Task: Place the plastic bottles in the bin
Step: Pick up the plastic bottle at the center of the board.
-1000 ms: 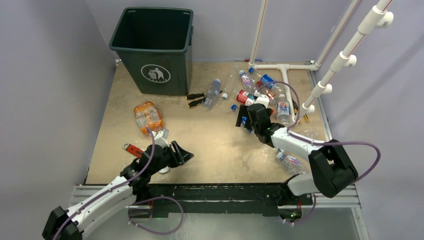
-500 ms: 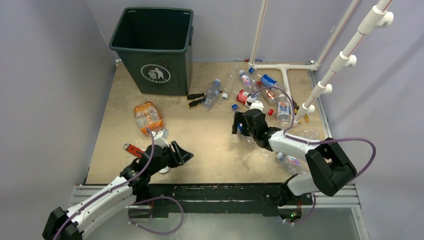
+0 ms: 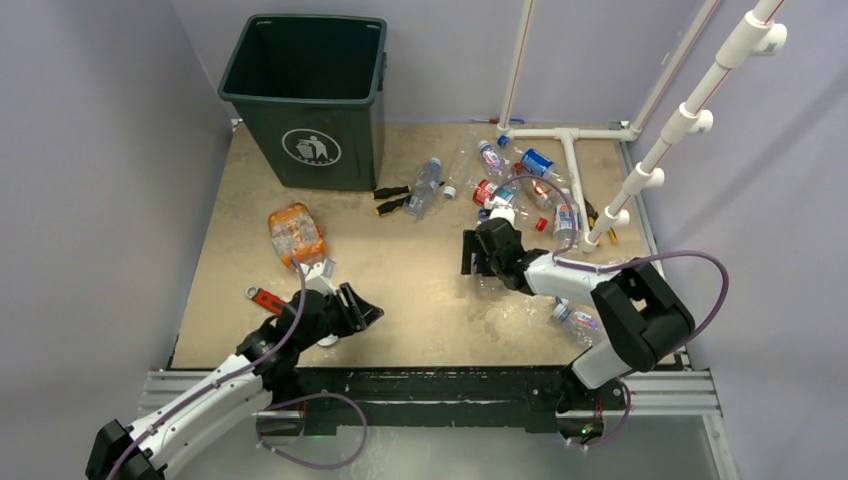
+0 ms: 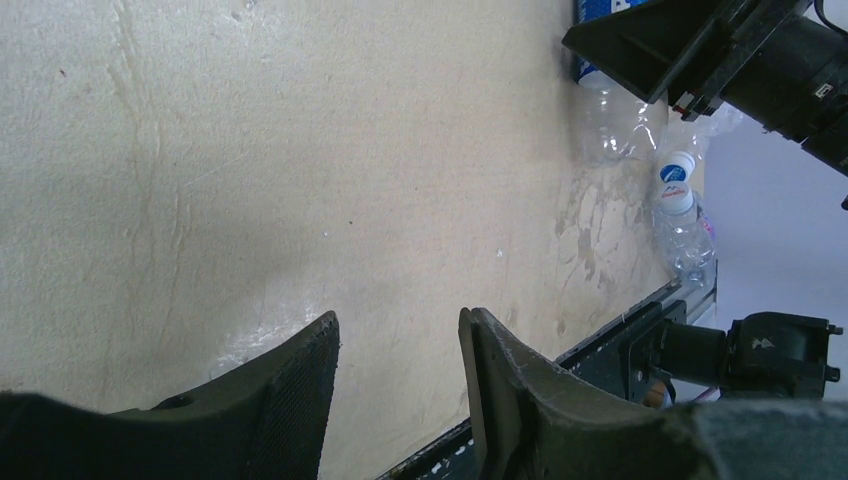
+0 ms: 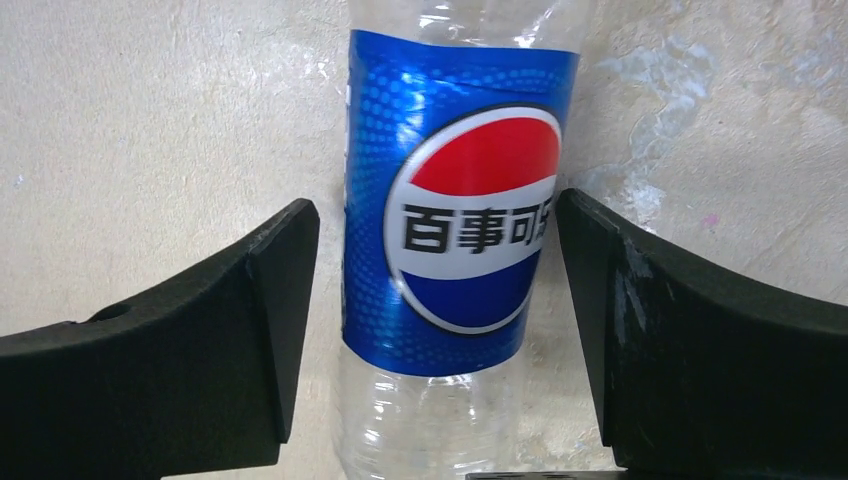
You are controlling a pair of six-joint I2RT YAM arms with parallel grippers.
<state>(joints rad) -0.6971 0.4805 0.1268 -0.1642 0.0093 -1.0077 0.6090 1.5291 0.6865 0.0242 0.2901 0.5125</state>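
The dark green bin [image 3: 302,92] stands at the back left with its logo facing me. Several plastic bottles [image 3: 520,185] lie in a heap at the back right, one clear bottle [image 3: 425,185] beside the bin and an orange and clear plastic packet at the left. My right gripper [image 3: 478,255] is open, low over the table. In the right wrist view its jaws [image 5: 435,215] straddle a clear bottle with a blue Pepsi label [image 5: 460,240], the right finger close against the label. My left gripper [image 3: 362,310] is open and empty over bare table [image 4: 400,320].
Two black-handled screwdrivers [image 3: 392,198] lie in front of the bin. A red-handled wrench [image 3: 265,298] lies near the left arm. A white pipe frame [image 3: 570,150] stands at the back right. Crushed clear bottles [image 3: 580,322] lie near the right arm's base.
My right gripper has moved left and a little nearer, away from the heap, to sit over the Pepsi bottle. The left arm has barely moved.
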